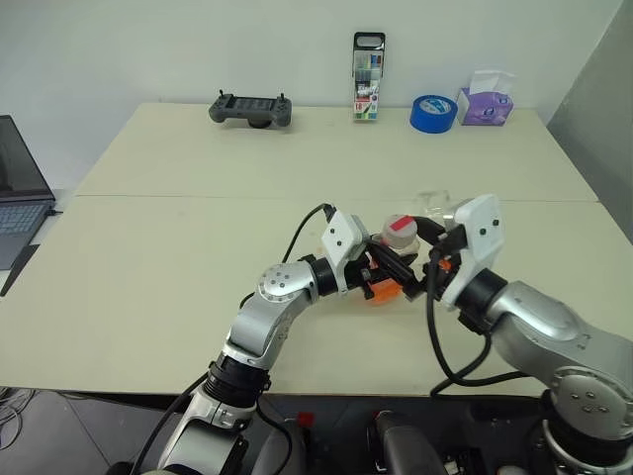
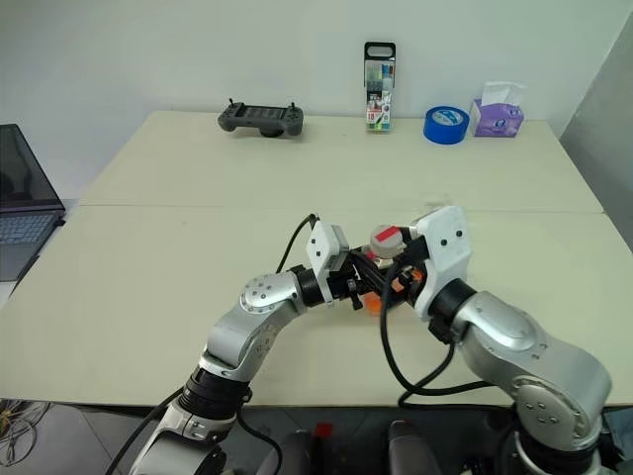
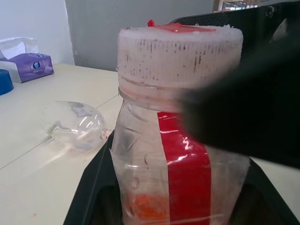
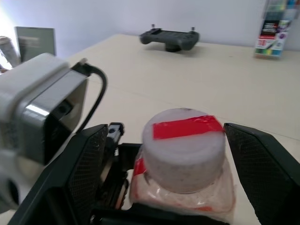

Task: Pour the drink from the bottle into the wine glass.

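Left gripper (image 1: 388,275): you have it clamped on the bottle (image 3: 176,154)
Right gripper (image 4: 180,154): spread either side of the cap (image 4: 183,145), still on
Wine glass (image 3: 75,124): empty, just beyond the bottle
Left: uncap, pour the drink (image 1: 379,294)

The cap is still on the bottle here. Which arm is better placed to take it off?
Probably the right. The left gripper is shut on the bottle, holding it upright. The right gripper is open, one finger on either side of the cap, apparently ready to close on it.
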Controlling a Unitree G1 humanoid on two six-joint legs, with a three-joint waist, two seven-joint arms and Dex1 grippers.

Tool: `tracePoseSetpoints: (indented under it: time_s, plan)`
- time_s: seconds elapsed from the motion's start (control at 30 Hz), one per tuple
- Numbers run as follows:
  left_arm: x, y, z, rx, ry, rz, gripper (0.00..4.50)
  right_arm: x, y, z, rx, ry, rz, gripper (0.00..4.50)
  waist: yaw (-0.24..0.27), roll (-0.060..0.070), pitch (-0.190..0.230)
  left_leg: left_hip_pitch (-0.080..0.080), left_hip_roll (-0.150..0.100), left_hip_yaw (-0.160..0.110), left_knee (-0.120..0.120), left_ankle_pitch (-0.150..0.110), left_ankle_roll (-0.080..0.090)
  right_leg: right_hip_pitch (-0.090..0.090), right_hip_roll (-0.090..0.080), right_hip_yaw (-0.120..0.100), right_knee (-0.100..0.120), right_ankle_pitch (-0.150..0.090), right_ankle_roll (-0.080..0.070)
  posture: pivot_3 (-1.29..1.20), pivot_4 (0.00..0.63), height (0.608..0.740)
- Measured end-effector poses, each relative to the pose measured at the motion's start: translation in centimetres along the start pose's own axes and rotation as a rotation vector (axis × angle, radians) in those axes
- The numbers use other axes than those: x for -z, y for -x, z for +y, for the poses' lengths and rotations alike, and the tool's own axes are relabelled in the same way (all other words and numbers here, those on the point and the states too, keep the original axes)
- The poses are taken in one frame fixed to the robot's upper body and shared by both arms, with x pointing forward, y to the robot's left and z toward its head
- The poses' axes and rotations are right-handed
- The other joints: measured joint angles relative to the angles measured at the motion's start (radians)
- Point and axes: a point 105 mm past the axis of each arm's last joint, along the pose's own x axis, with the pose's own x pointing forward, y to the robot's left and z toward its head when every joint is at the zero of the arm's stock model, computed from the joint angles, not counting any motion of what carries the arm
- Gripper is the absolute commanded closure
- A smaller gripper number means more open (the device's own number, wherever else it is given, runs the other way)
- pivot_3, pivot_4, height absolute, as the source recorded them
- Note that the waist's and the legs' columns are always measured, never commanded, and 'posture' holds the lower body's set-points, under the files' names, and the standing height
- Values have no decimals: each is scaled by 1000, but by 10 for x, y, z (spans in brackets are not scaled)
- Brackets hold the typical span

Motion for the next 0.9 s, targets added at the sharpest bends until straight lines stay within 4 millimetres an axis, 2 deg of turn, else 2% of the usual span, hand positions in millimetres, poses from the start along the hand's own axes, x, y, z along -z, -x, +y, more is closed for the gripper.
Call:
tracePoseSetpoints:
  time_s: [0.1,0.27,0.37,0.53,0.57,0.67,0.77,0.9]
  plan:
    - [3,1,1,1,-2,3,2733,0,-4,-8,131,-28,-2,310,0,0,0,0,0,0,0,0,0,-1,0,0,0,0,0,0,150,740]
    - [6,1,3,2,0,13,2733,5,-7,-7,200,-39,34,310,-1,0,0,-1,0,0,-1,0,0,-1,0,0,0,0,-1,0,150,740]
    - [6,1,3,3,-2,15,2733,8,-8,-5,207,-44,52,876,-1,0,0,-1,0,0,-1,0,0,-1,0,0,0,0,-1,0,150,740]
    - [7,0,3,1,-4,19,2734,7,-11,2,174,-18,68,2493,-3,0,0,0,0,0,-1,0,0,-1,0,-1,0,0,0,0,150,740]
    - [7,0,3,0,-4,20,2734,7,-11,2,173,-13,71,2541,-3,0,0,0,0,0,-1,0,0,-1,0,-1,0,0,0,0,150,740]
    - [5,-4,1,0,2,3,2734,2,-6,-4,81,99,85,2541,-1,0,0,-1,-1,0,0,0,0,-1,-1,-2,-2,0,0,0,150,740]
    - [-5,-11,-3,20,-24,-28,2735,-10,3,-14,-66,208,89,2541,0,0,0,-3,-2,2,0,0,1,0,-1,-2,-5,1,1,0,150,740]
    - [-12,-13,-5,27,-47,-39,2738,-18,3,-29,-330,186,122,2542,-5,0,0,-1,-1,5,-1,-1,2,1,1,-2,-6,1,0,0,150,740]
